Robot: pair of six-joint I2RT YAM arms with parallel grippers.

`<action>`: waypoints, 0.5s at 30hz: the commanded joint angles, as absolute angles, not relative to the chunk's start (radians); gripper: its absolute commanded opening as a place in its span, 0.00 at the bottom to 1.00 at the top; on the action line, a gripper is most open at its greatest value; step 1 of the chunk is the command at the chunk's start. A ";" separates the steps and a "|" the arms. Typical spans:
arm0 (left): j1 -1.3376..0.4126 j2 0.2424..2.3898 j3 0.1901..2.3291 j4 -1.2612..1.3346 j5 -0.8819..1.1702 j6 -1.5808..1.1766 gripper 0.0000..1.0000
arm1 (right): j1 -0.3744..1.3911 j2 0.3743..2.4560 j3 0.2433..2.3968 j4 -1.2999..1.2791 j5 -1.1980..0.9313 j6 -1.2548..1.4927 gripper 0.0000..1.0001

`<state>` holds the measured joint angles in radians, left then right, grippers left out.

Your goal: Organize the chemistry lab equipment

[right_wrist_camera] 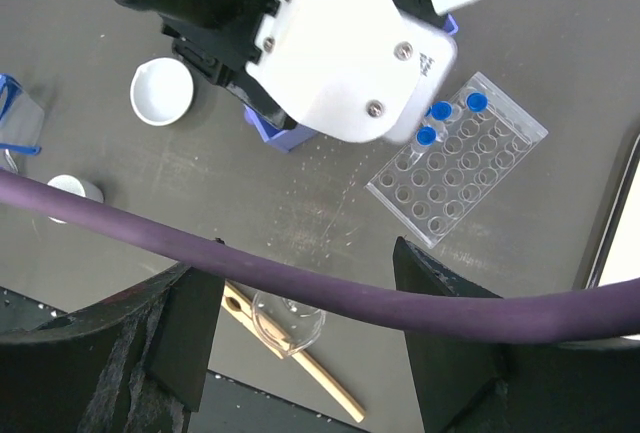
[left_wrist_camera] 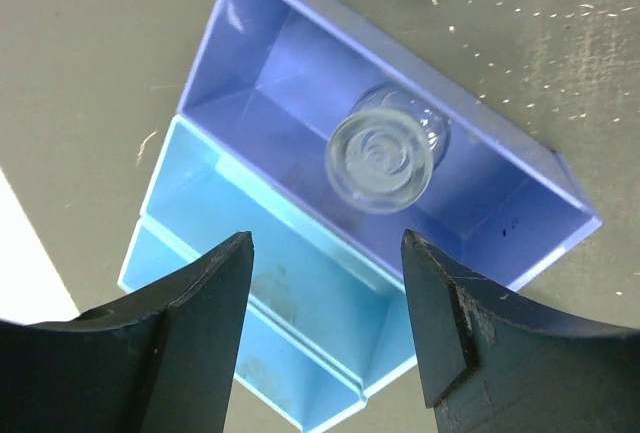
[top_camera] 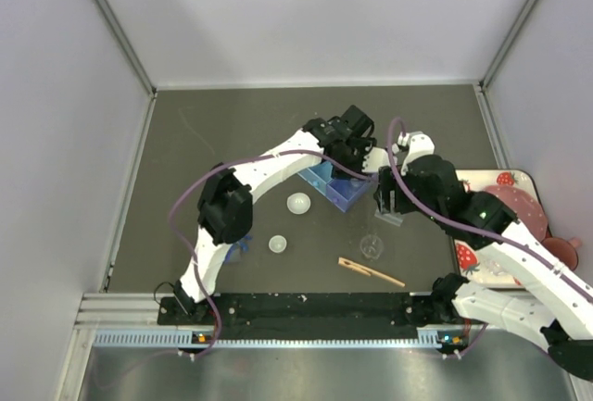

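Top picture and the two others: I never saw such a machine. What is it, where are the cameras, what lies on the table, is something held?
These are two robot arms bolted to a table. The top picture looks down from above; the other two come from a camera on each wrist. The left gripper hangs open over blue bins; a beaker lies in one. The right gripper is open near a tube rack. Two dishes, another beaker and a wooden clip lie nearby. Nothing is held.
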<state>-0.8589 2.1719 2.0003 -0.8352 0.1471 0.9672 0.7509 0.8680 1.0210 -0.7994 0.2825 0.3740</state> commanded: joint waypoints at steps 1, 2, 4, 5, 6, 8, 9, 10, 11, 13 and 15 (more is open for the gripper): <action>-0.873 2.014 1.993 -0.773 0.143 0.970 0.65 | 0.758 0.847 1.065 -0.762 0.285 0.353 0.68; -0.874 2.000 1.993 -0.773 0.143 0.960 0.65 | 0.758 0.847 1.074 -0.767 0.294 0.351 0.68; -0.876 1.953 1.997 -0.775 0.147 0.918 0.64 | 0.758 0.841 1.083 -0.770 0.304 0.350 0.68; -0.876 1.936 1.997 -0.773 0.147 0.902 0.64 | 0.758 0.838 1.092 -0.772 0.310 0.348 0.68; -0.876 1.918 1.997 -0.772 0.144 0.882 0.64 | 0.758 0.839 1.097 -0.776 0.313 0.347 0.68; -0.876 1.841 2.011 -0.769 0.100 0.775 0.64 | 0.758 0.861 1.120 -0.802 0.322 0.359 0.69; -0.874 1.827 2.017 -0.775 0.066 0.706 0.64 | 0.758 0.870 1.124 -0.805 0.315 0.360 0.69; -0.876 1.815 2.031 -0.781 0.052 0.671 0.64 | 0.758 0.879 1.124 -0.805 0.308 0.364 0.68; -0.876 1.786 2.034 -0.784 0.038 0.632 0.63 | 0.758 0.884 1.124 -0.807 0.298 0.362 0.68; -0.874 1.757 2.020 -0.770 -0.051 0.501 0.63 | 0.758 0.893 1.118 -0.813 0.269 0.365 0.68; -0.874 1.721 2.008 -0.772 -0.119 0.366 0.60 | 0.756 0.900 1.105 -0.827 0.226 0.365 0.68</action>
